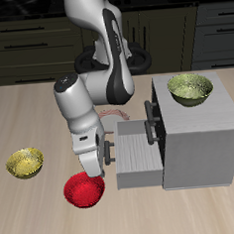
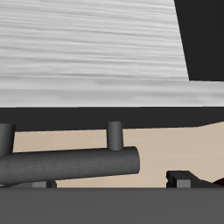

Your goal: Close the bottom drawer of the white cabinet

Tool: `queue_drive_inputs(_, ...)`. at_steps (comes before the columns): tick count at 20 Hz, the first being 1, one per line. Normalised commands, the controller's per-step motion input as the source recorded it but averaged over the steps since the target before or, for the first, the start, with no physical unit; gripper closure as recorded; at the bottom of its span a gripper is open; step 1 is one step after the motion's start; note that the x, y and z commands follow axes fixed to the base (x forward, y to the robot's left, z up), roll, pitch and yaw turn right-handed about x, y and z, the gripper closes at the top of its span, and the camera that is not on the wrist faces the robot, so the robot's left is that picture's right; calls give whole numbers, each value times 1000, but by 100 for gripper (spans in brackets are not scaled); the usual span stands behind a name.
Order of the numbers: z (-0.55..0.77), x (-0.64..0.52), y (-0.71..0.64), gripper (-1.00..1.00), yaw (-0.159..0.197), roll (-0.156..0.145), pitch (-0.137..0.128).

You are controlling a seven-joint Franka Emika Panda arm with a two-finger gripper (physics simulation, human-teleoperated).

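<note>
The white cabinet (image 1: 200, 132) stands on the table with its dark-handled drawers facing sideways. Its bottom drawer (image 1: 137, 149) is pulled out, well clear of the cabinet body. My gripper (image 1: 103, 156) is low at the drawer's front face, close against it, with the fingers spread apart and empty. In the wrist view the drawer's pale inside and rim fill the upper half of the frame and its dark bar handle (image 2: 74, 166) runs just past my gripper (image 2: 109, 184). One fingertip (image 2: 179, 179) shows beside the handle's end. I cannot tell whether the fingers touch the drawer.
A red bowl (image 1: 83, 190) lies on the table just under my gripper, toward the front edge. A yellow bowl (image 1: 24, 163) sits farther out on the table. Another yellowish bowl (image 1: 190, 88) rests on the cabinet's top.
</note>
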Motion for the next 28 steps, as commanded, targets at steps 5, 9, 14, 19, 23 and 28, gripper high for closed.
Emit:
queue_drive_inputs(5,-7,110,220,-100,26,37,1)
queue_drive_inputs(9,44,154,316,-100,3,45,-3)
queue_drive_inputs(14,112,121,254,-100,10,39,-12)
queue_drive_inputs(19,212,209,334,-100,2,48,-14)
queue_drive_inputs(23,141,172,233,-100,-1,36,-12)
queue_drive_inputs(28,165,249,355,-100,8,55,-11)
